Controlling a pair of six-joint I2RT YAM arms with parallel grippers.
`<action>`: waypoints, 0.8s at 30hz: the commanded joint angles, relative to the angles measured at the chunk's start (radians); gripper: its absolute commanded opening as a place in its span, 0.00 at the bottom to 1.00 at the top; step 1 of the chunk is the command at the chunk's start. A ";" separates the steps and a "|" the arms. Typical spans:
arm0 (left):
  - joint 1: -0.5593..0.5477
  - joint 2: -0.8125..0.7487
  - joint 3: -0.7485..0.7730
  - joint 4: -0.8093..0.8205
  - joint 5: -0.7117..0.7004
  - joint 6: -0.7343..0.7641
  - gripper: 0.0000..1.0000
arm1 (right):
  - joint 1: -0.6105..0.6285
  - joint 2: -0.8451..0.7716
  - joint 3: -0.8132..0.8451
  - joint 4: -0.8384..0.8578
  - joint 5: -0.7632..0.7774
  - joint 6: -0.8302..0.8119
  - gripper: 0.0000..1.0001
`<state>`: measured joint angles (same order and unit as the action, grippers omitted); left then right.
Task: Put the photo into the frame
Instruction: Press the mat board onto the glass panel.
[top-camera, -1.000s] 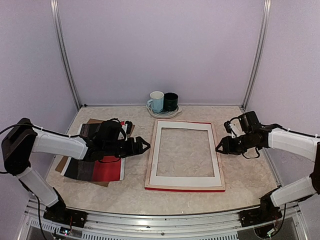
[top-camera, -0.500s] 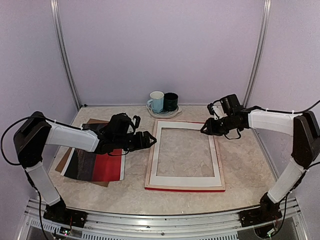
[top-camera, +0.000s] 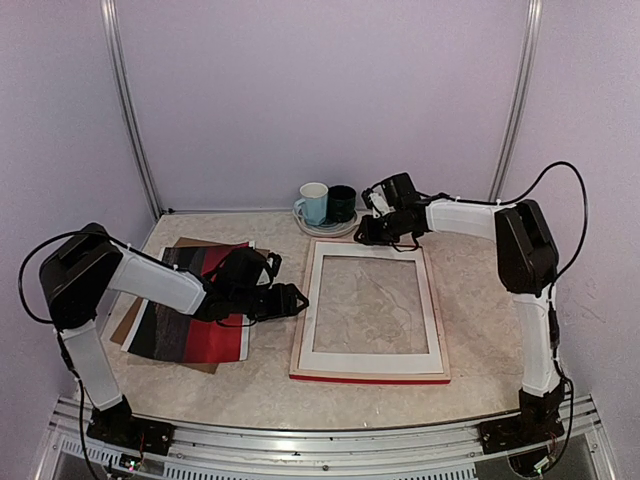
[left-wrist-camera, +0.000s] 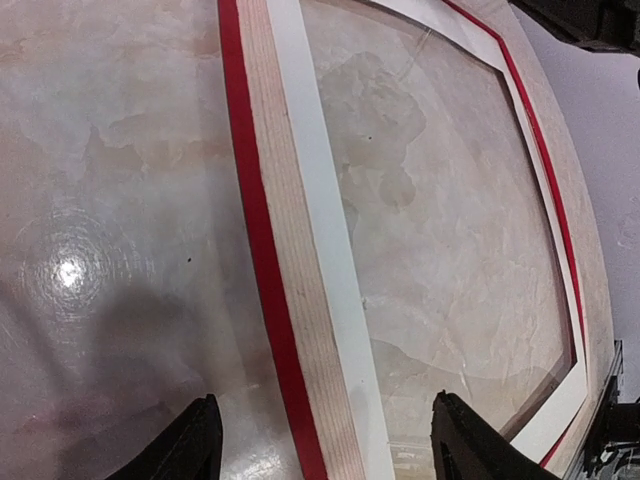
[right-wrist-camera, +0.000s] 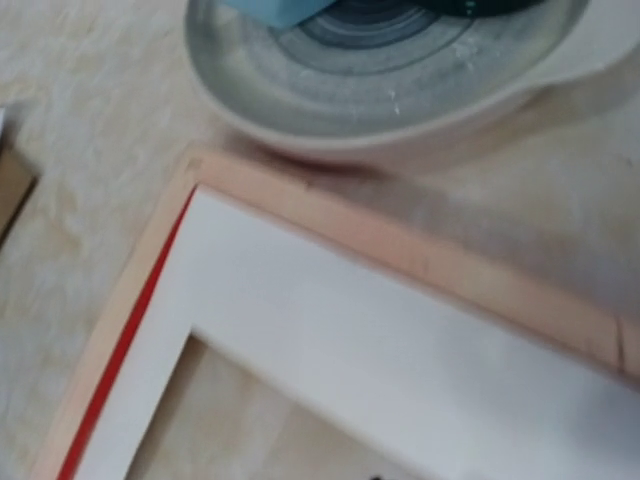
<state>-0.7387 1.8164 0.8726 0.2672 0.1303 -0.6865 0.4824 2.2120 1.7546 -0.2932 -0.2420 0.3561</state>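
One frame (top-camera: 370, 377), flat mid-table, white mat (top-camera: 371, 356) inside. One photo (top-camera: 205, 335), left of frame, on brown board (top-camera: 188, 243), not held. Tools: left gripper (top-camera: 293, 296), jaws wide, at left rail; right gripper (top-camera: 362, 235), at far-left corner near plate (top-camera: 325, 229), opening cannot be told. Advice: bite rail squarely, stay clear of plate.

Marble table (top-camera: 490, 330) bearing frame (top-camera: 370, 376), brown board (top-camera: 118, 332), saucer (top-camera: 326, 229)

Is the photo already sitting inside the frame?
No, the photo lies flat to the left of the frame, whose opening shows only marbled tabletop.
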 joint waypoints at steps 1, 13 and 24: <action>-0.014 0.018 -0.026 0.052 0.006 -0.012 0.71 | 0.009 0.093 0.098 -0.023 0.015 -0.008 0.20; -0.032 0.015 -0.073 0.084 0.012 -0.034 0.71 | 0.007 0.212 0.210 -0.043 0.104 -0.022 0.19; -0.047 0.010 -0.087 0.095 0.010 -0.045 0.71 | 0.004 0.278 0.240 -0.090 0.116 -0.032 0.19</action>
<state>-0.7738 1.8267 0.8013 0.3508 0.1314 -0.7219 0.4824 2.4508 1.9694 -0.3481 -0.1436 0.3336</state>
